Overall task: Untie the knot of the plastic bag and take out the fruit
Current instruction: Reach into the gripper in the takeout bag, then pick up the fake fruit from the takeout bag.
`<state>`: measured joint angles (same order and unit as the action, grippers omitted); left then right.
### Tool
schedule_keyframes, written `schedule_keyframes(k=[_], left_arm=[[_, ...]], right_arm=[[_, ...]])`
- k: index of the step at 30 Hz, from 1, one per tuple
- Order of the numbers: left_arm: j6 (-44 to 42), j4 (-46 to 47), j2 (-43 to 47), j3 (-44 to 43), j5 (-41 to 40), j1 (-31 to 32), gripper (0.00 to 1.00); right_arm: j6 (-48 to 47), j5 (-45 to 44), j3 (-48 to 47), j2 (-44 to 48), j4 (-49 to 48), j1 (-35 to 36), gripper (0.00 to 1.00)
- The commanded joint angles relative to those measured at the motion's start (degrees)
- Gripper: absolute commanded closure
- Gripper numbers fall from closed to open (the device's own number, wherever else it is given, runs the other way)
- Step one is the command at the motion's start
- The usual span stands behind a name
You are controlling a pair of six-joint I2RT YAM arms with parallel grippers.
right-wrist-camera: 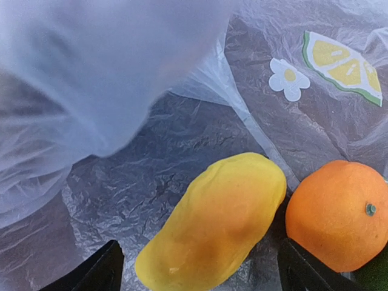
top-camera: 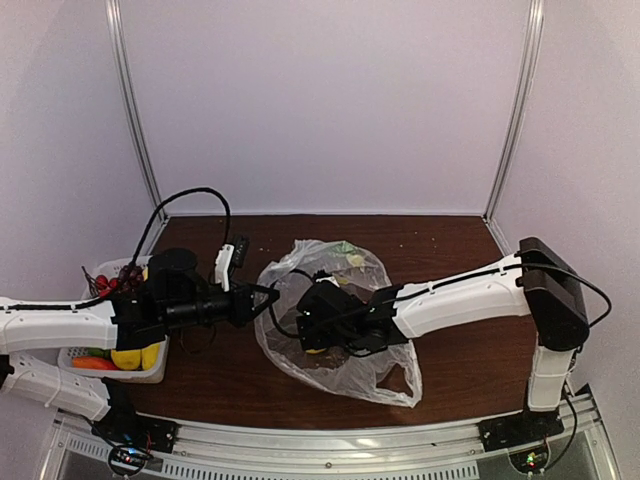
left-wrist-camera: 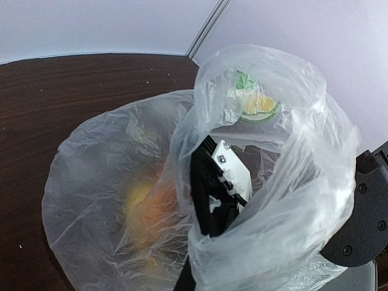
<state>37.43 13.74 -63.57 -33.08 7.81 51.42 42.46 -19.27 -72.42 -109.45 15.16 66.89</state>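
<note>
My right claw (right-wrist-camera: 203,270) is hanging inside the plastic bag (top-camera: 375,375) at centre frame, its fingers spread wide astride a yellow mango (right-wrist-camera: 215,221), with an orange (right-wrist-camera: 336,215) just beside it at lower right. My left claw (top-camera: 268,298) is pressing shut at the bag's left rim; I cannot tell whether film is lying between its tips. The white basket (top-camera: 72,362) at lower left is holding lemons (top-camera: 135,357), partly hidden behind my arm

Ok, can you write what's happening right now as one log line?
left end effector: shut, pinching plastic bag edge | right end effector: open, inside bag, straddling mango | orange: beside mango, not gripped
</note>
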Motion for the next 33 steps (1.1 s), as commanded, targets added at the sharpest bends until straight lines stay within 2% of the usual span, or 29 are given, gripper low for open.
schedule_keyframes(k=[1, 7, 13, 19, 21, 33], left_arm=[[0.6, 3.7, -0.3, 0.9, 1.3, -0.1, 1.0], [1.0, 4.8, -1.2, 1.0, 1.7, -0.1, 1.0], [1.1, 5.1, -1.6, 1.0, 1.7, -0.1, 1.0], [1.3, 5.1, -1.5, 1.2, 1.6, -0.1, 1.0], [1.4, 5.1, -1.4, 1.2, 1.6, -0.1, 1.0], [2.0, 3.7, -1.4, 0.6, -0.1, -0.1, 1.0]], right_arm=[[1.8, -4.6, -3.0, -3.1, 2.1, -0.8, 0.1], [2.4, -4.2, -4.5, -7.4, 2.4, -1.7, 0.21], [2.7, -3.3, -4.8, -9.3, 2.1, -2.0, 0.22], [3.0, -2.6, -4.4, -9.6, 1.3, -2.1, 0.41], [2.9, -2.5, -4.1, -9.3, 1.1, -2.1, 0.45], [-0.9, 0.4, -0.9, -4.5, -3.7, -2.0, 0.5]])
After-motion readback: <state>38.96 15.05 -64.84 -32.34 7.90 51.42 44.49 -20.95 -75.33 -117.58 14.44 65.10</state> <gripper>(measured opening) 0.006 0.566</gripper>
